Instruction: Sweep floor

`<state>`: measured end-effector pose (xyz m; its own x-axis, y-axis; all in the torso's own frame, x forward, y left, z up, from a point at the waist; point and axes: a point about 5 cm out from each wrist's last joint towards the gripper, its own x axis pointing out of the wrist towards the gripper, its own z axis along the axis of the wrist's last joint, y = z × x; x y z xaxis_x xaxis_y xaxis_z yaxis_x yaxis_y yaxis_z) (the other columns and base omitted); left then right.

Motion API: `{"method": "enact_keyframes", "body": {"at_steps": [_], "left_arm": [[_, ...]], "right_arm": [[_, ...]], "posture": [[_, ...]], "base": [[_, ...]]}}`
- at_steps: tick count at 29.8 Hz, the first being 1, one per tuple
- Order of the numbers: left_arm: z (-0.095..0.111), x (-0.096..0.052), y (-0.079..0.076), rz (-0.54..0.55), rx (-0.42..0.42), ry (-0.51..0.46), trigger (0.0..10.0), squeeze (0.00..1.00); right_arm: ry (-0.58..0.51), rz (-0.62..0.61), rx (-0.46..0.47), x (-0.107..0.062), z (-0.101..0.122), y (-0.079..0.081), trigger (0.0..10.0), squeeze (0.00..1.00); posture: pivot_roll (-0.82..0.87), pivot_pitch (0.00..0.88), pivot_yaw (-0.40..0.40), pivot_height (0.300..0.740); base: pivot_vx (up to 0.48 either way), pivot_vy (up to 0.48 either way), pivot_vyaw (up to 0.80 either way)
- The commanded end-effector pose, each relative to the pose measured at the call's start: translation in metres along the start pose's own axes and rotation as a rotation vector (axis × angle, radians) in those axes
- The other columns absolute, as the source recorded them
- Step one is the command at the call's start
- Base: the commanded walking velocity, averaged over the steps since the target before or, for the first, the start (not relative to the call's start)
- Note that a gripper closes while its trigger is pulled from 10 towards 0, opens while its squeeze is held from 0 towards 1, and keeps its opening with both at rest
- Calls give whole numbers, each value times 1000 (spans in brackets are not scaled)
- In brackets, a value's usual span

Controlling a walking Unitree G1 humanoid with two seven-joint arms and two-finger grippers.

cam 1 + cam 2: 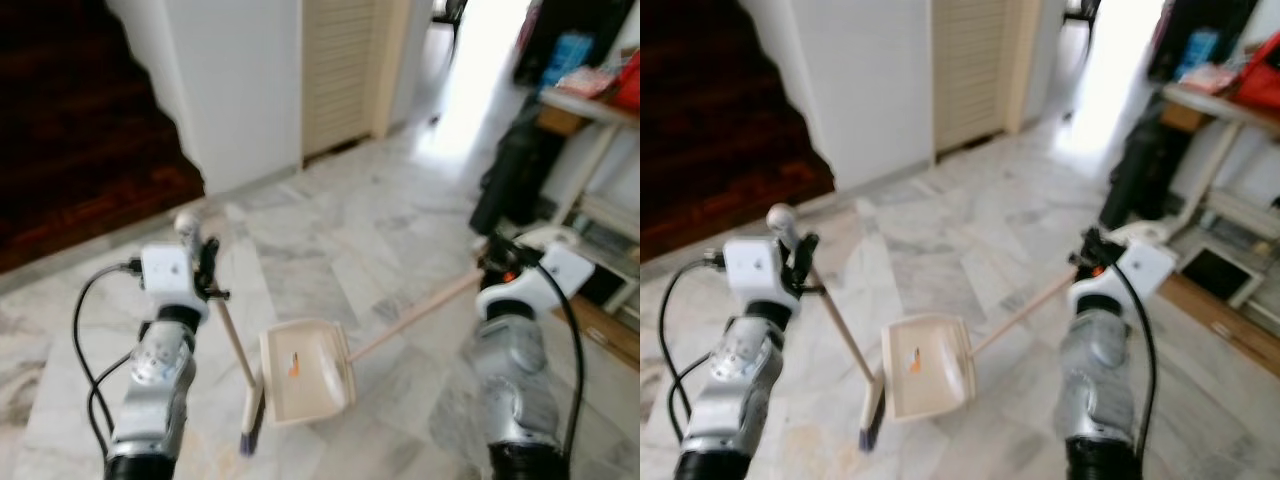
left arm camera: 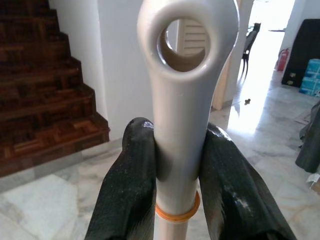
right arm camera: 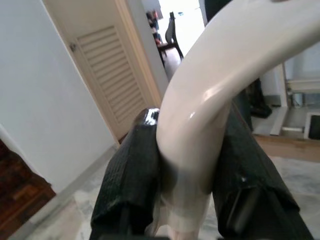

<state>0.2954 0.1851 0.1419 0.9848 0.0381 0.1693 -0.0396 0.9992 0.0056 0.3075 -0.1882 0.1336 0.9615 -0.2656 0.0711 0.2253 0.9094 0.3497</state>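
left eye view: left gripper [image 1: 207,262] clamps broom [image 1: 237,350] handle top, bristles beside dustpan [image 1: 306,372] on floor [image 1: 330,240]; right gripper [image 1: 497,258] clamps dustpan handle, pan flat mid-floor, already holding orange scrap [image 1: 294,366].

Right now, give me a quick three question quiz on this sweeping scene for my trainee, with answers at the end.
1. True or false: the left gripper is shut on the broom handle.
2. What does the right gripper hold? A) the dustpan handle B) a cloth C) nothing
3. Fill in: the broom head sits on the marble floor right beside the ____.

Key:
1. True; its fingers clamp just below the hanging loop.
2. A.
3. Dustpan; a small orange scrap lies in it.
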Motion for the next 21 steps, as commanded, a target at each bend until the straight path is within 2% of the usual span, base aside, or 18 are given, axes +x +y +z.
{"method": "enact_keyframes", "body": {"at_steps": [1, 21], "left_arm": [[14, 4, -5, -18, 1, -63, 10000, 0], [13, 4, -4, -18, 4, -58, 10000, 0]], "right_arm": [[-46, 16, 41, 3, 12, 5, 10000, 0], [-47, 26, 43, 4, 12, 7, 10000, 0]], "posture": [[-1, 0, 1, 740], [-1, 0, 10, 740]], "base": [[0, 439, 0], [0, 437, 0]]}}
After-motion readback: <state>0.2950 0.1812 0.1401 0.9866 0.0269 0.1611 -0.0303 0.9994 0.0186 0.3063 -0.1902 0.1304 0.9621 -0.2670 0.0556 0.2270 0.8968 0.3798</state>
